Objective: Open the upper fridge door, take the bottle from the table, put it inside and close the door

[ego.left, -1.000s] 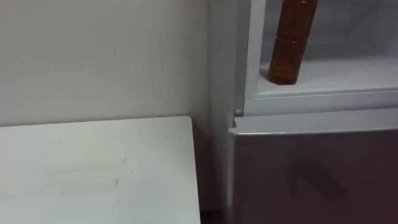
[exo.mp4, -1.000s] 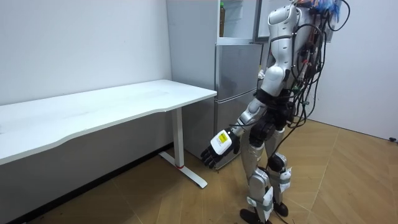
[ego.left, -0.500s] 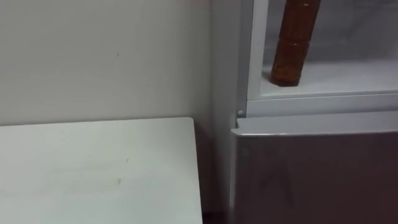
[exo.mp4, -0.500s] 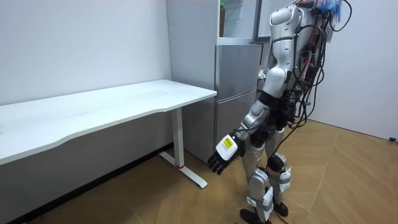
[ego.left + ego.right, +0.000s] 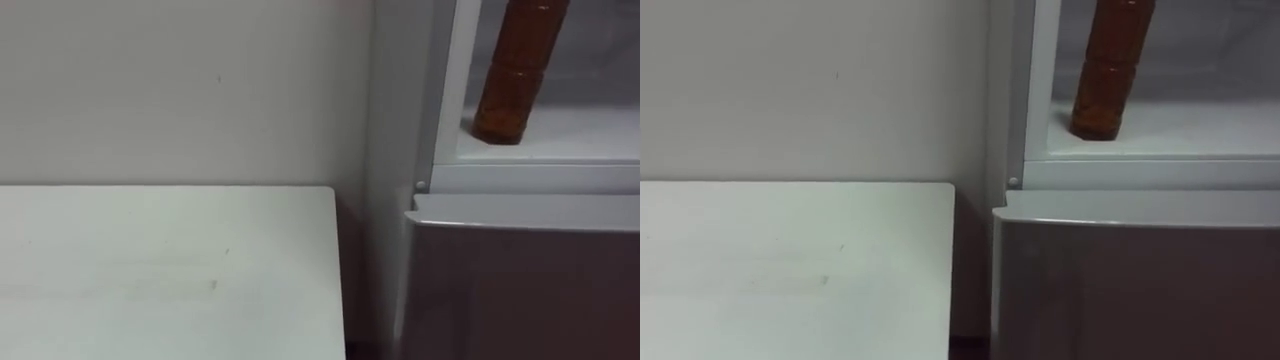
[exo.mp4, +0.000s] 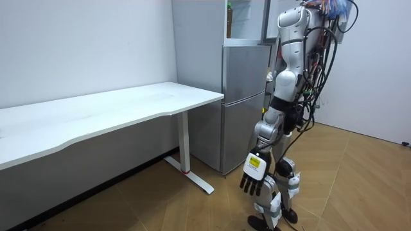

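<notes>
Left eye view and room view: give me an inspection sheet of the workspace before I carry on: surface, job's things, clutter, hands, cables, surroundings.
surface: white table, nothing on it, its end close beside the fridge.
job's things: brown bottle upright on the shelf of the open upper compartment; lower door closed.
clutter: nothing seen.
hands: left hand hangs low beside the leg, fingers relaxed, holding nothing.
cables: black cables run down the robot's back.
surroundings: plain wall behind the table; wooden floor; the robot stands facing the fridge.
</notes>
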### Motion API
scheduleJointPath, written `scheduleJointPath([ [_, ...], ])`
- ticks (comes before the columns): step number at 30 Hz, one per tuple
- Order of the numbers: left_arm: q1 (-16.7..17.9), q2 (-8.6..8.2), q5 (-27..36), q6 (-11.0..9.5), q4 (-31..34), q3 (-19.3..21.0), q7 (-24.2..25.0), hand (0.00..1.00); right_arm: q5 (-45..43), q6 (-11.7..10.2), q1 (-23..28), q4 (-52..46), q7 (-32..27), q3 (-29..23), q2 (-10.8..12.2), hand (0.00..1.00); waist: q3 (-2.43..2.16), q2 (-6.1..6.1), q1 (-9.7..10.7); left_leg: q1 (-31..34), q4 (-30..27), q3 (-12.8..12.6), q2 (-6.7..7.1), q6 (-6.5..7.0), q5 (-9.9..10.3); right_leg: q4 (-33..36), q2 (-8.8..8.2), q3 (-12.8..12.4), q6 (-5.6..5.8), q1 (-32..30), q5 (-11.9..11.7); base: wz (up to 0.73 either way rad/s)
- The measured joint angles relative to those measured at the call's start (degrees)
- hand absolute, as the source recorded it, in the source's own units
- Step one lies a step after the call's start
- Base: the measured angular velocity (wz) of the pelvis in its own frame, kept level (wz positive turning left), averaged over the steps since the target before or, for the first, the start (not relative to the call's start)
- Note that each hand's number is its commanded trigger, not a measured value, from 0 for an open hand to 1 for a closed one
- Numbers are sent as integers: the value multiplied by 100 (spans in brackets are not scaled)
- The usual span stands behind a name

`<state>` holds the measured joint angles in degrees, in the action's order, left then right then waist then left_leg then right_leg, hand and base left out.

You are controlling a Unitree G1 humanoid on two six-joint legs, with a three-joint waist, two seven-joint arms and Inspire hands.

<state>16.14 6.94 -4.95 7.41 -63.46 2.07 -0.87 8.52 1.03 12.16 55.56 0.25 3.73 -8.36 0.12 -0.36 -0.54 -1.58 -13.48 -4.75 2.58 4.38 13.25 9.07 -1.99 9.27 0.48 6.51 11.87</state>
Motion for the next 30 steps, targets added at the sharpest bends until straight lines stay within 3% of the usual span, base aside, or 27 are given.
scheduleJointPath([
  [10,-42,2,118,250,-19,-4,322,0,441,156,7,179,-24,-89,11,0,-13,42,33,-96,-11,-74,-53,-25,39,86,16,-122,-11,78,5,-3],
  [13,-86,1,102,263,-37,55,357,0,712,164,67,185,-59,-372,56,0,-16,32,55,-104,-37,-101,-59,-28,41,72,9,-134,-22,91,10,-7],
  [22,47,25,533,261,-66,416,458,0,2798,284,15,-203,-500,-1366,30,0,-14,11,289,-313,-2,-212,-75,-27,40,83,17,-258,-31,182,35,-6],
  [30,245,75,989,235,-60,502,391,0,5056,240,45,-1512,-1329,-2192,9,0,-27,-51,565,-391,68,-308,-83,-29,40,77,21,-321,-30,181,40,-7],
])
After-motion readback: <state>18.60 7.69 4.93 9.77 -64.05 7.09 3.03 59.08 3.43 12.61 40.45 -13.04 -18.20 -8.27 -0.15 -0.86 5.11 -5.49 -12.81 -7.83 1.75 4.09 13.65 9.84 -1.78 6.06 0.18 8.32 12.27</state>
